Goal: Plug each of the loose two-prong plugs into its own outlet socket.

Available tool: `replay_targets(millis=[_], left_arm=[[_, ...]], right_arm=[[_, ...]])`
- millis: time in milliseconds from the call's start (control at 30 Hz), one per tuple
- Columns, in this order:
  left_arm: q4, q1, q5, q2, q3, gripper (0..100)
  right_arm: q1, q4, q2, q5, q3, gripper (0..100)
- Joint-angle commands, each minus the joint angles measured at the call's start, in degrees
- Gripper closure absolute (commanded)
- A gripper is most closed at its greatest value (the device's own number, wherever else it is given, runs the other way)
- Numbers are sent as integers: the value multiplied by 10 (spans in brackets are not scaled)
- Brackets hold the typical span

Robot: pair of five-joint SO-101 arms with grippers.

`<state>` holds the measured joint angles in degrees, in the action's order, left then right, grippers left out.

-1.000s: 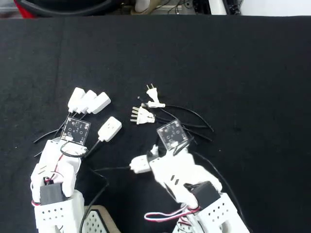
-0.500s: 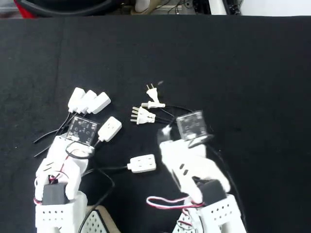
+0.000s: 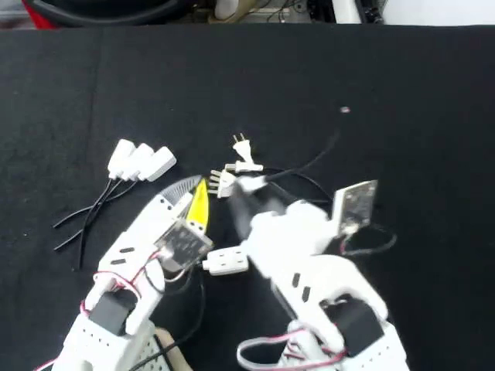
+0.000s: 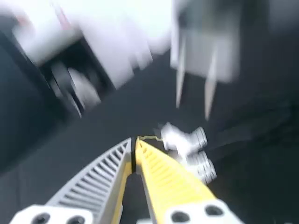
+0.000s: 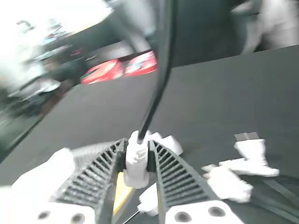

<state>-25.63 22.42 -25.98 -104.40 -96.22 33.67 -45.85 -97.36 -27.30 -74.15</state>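
Near the table's middle, my right tool (image 5: 138, 145) pinches a plug (image 5: 134, 170) by its body; I judge it light, rigid. Left tool (image 4: 134, 151) is pressed together.

Three white sockets (image 3: 141, 161) clustered left, fourth socket (image 3: 227, 261) flat near centre, small plug (image 3: 242, 147) and plug bunch (image 3: 224, 183) loose beyond, held plug (image 5: 136, 163) clamped, unplugged.

The black table (image 3: 402, 93) is lit evenly from above in the high view, with almost no shadow cast, and the right arm (image 3: 309, 263) is shown bright and smeared. In the left wrist view the upper part is washed out by glare and the prongs (image 4: 180, 79) are blurred. In the right wrist view the background is overexposed and out of focus, the cable (image 5: 159, 70) is streaked, and the plug (image 5: 135, 163) is rendered softly.
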Motion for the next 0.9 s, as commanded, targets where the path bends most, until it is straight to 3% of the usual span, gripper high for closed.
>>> replay_targets(millis=[0, 333, 467, 633, 867], left_arm=[[45, -7, 58, 4, -11, 967], [45, -11, 91, 4, -8, 967], [45, -38, 91, 4, 2, 969], [46, -86, 142, 4, 19, 967], [43, -89, 143, 4, 15, 967]], right_arm=[[81, -16, 0, -13, 23, 986], [148, -16, 0, -9, -17, 986], [152, -33, 0, -8, -17, 986], [153, -50, 0, -7, -15, 986], [153, -68, 1, 4, -15, 986]])
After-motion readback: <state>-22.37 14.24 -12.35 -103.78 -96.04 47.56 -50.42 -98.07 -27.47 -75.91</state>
